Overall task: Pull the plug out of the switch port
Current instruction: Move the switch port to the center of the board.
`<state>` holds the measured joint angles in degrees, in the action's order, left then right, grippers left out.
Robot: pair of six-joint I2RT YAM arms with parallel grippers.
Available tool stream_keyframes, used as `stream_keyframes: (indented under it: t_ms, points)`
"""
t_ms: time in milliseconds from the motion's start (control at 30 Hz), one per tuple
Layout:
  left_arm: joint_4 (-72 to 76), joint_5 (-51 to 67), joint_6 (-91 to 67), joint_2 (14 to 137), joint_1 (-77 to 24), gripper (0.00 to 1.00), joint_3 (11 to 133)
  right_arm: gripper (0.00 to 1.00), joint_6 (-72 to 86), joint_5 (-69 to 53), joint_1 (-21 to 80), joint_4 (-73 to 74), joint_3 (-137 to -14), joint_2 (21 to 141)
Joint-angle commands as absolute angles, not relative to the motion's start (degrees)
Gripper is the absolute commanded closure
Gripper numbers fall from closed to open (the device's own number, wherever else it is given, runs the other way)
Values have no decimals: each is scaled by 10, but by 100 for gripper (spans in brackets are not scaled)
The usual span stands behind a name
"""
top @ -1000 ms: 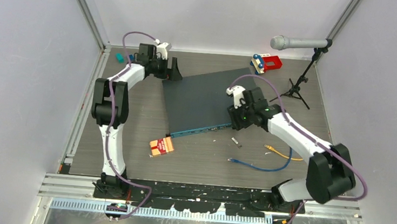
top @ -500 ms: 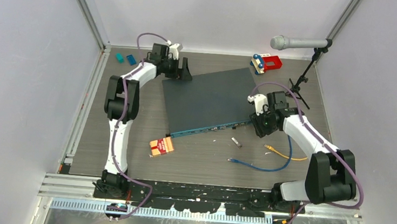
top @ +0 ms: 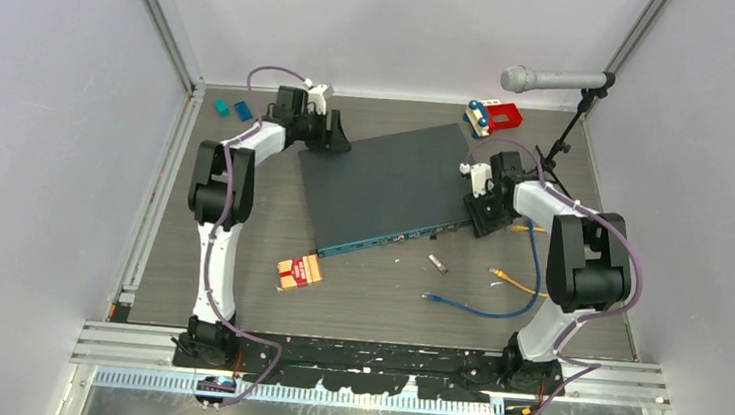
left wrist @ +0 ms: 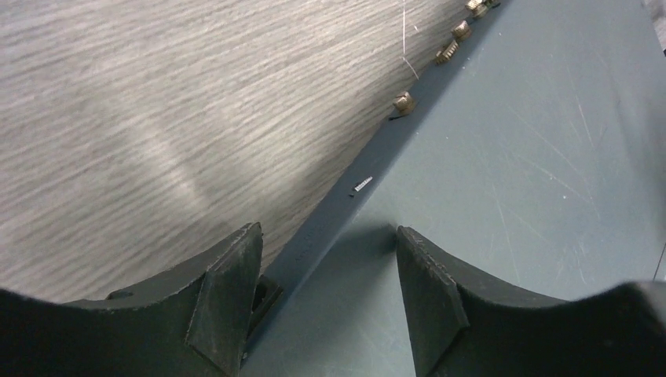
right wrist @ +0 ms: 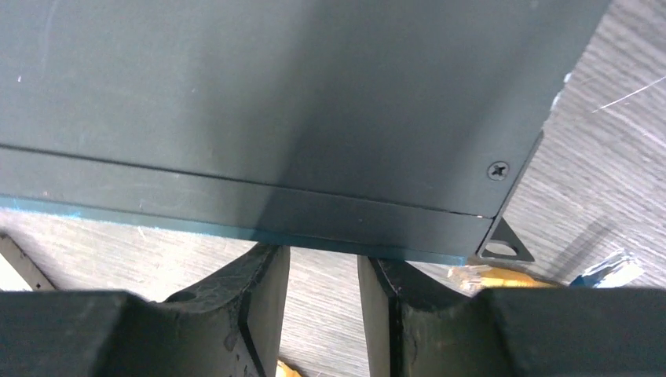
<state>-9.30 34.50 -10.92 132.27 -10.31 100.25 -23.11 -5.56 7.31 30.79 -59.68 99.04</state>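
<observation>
Right end effector [right wrist: 323,271], farther right than before, beside switch [top: 386,184] corner.

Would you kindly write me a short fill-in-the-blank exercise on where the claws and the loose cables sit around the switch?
1. Seen from above, the left claw sits at the switch's far ___ corner.
2. The right claw's jaws stand ___, with nothing between them.
3. The cable lying nearer the arm bases than the yellow cable is ___.
Missing words: left; open; blue.
</observation>
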Motion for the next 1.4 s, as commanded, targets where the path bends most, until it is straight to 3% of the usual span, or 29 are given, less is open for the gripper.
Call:
stream_keyframes:
  t_ms: [0, 400, 700, 900, 1167, 1367]
  points:
    - [-142, 346, -124, 1291, -108, 39, 920, 58, -210, -71, 75, 232, -657, 1037]
    - [-133, 319, -152, 1234, -74, 44, 811, 58, -184, -65, 129, 241, -766, 1128]
    - [-127, 300, -177, 1214, -63, 44, 776, 58, -167, -62, 144, 269, -925, 1229]
    - [-110, 292, -190, 1179, -53, 44, 743, 57, -166, -65, 144, 273, -970, 1232]
    - [-97, 320, -203, 1149, -52, 47, 722, 51, -181, -114, 144, 269, -883, 1131]
    - [-84, 307, -190, 1126, -40, 28, 744, 42, -147, -173, 160, 169, -707, 990]
